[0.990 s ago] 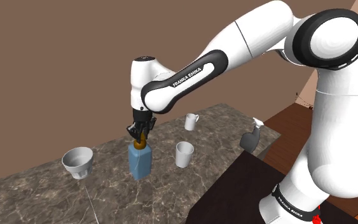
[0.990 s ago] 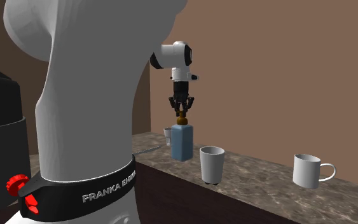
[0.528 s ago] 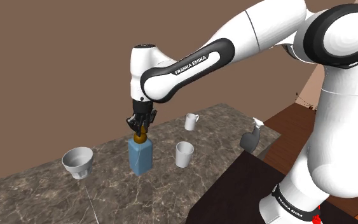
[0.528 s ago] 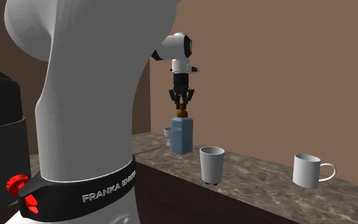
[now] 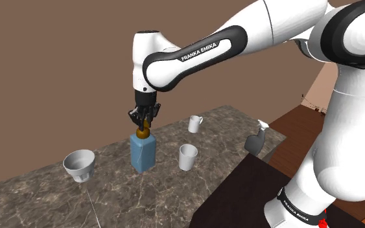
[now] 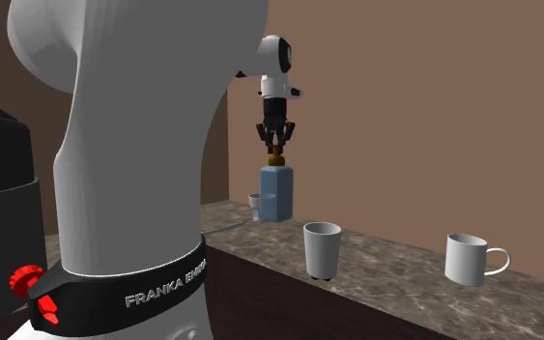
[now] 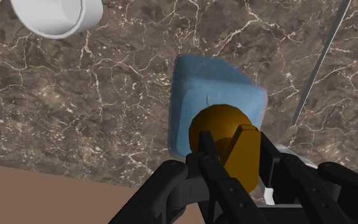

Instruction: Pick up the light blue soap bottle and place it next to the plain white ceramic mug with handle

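The light blue soap bottle with a brown cap hangs upright a little above the marble counter. My gripper is shut on that cap from above. The second exterior view has the bottle under the gripper, clear of the counter. In the wrist view the fingers clasp the brown cap over the blue body. The white mug with handle stands farther back on the counter, toward the shoulder view's right; the same mug is at the second exterior view's right.
A white handleless cup stands between bottle and mug. A white funnel-shaped bowl sits to the shoulder view's left, a thin grey rod by it. A grey spray bottle stands near the counter's right end.
The gripper has risen with the bottle held by its cap; the bottle has left the counter and risen nearly straight up.
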Motion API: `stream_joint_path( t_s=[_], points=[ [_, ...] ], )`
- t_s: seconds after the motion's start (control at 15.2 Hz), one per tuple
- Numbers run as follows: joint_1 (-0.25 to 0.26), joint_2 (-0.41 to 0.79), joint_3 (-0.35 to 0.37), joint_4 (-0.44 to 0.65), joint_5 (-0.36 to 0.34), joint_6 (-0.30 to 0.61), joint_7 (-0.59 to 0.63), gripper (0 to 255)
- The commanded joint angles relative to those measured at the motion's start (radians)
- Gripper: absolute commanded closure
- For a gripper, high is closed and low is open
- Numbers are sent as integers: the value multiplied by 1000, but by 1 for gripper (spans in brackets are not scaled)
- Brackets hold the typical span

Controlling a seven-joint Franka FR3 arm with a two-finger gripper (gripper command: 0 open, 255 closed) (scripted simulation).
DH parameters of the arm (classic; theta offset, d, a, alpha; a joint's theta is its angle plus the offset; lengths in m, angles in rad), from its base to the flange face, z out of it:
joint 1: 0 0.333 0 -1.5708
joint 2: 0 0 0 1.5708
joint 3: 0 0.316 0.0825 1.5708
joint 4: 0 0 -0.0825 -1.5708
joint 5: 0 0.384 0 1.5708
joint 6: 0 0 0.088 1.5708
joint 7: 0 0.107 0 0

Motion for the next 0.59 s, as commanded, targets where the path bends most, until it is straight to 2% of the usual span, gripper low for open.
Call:
stream_joint_path(
  t_s=[0.0,0.53],
  points=[
    [-2,-13,2,13,6,-25,-5,255],
    [-5,-52,6,73,24,-122,-18,255]
  ],
)
